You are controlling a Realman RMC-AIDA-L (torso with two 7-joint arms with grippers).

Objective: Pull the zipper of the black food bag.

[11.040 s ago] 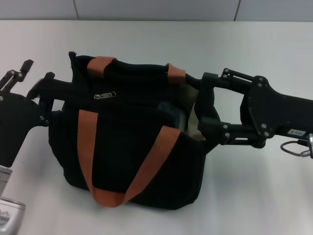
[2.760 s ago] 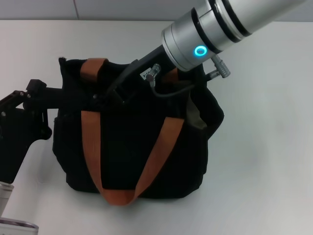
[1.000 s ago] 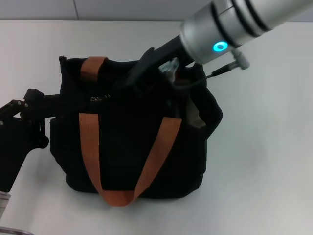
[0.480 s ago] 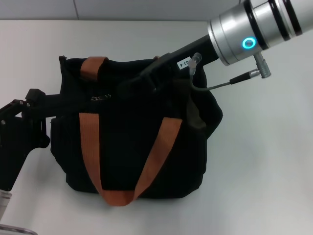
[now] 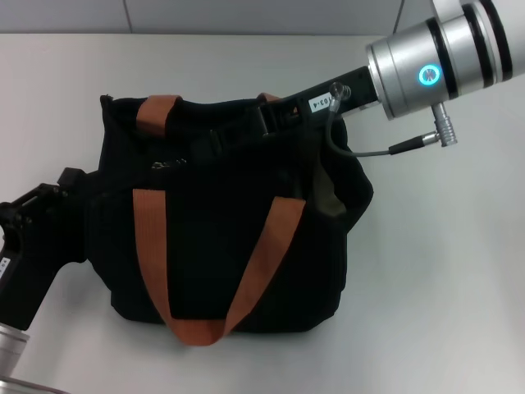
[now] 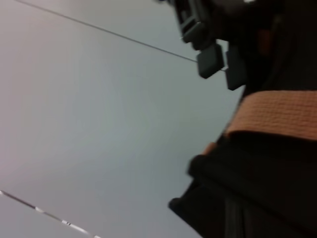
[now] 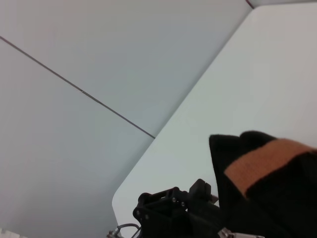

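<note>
Jaws: left pair shut, right pair partly open; right gripper [image 5: 201, 148] nearer.
Small silver zipper pull [image 5: 166, 165] at its 8 o'clock, track running 9-to-3 across soft black food bag [image 5: 221, 271]; left gripper [image 5: 70, 185] flanks it.

One small white label [image 5: 320, 103] shows on the black link of the right arm, upper middle of the head view, just below the silver wrist; its dark print reads something like "03-4", though the characters are too small to be sure. Nothing else is readable.

One black food bag [image 5: 221, 246], two strap handles [image 5: 156, 246].
</note>
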